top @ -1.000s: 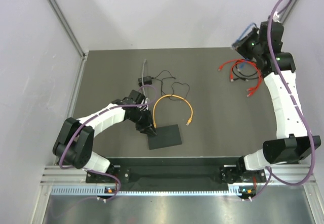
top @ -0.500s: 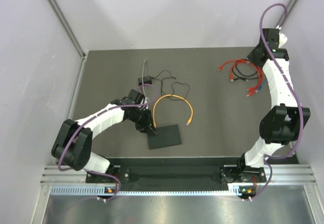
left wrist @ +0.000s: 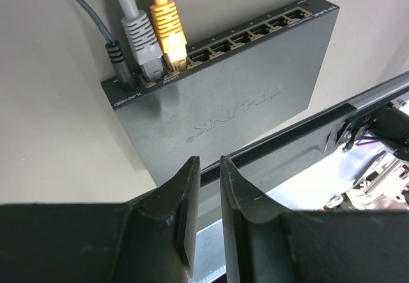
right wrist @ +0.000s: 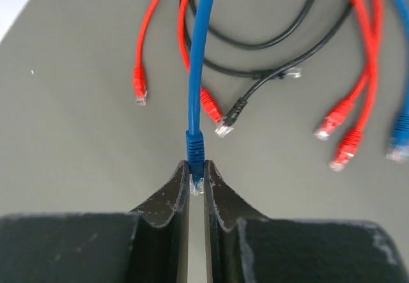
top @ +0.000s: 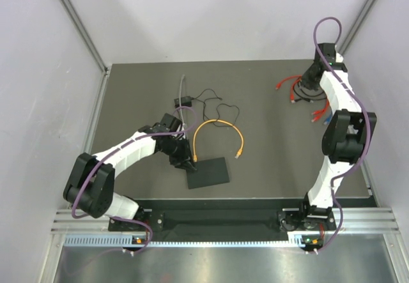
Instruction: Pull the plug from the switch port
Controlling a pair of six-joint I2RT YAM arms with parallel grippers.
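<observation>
The switch [top: 211, 173] is a flat black box near the table's front; the left wrist view shows its row of sockets [left wrist: 236, 98]. A yellow plug [left wrist: 167, 30], a grey plug [left wrist: 142, 43] and a black power plug [left wrist: 118, 62] sit in its left end. The yellow cable [top: 217, 124] loops away behind it. My left gripper [top: 187, 165] is at the switch's left corner, its fingers [left wrist: 189, 187] nearly together with nothing between them. My right gripper [top: 311, 82] is far right, shut on a blue cable's plug [right wrist: 195, 144] over the cable pile.
A pile of loose red cables [top: 295, 86], with black and blue ones, lies at the far right; it also shows in the right wrist view [right wrist: 139, 85]. A thin black cable and adapter [top: 185, 101] lie behind the switch. The table's front rail [left wrist: 307, 130] runs just past the switch.
My right arm has folded in and its gripper has come down to the cable pile at the far right. The left arm and the switch have not moved.
</observation>
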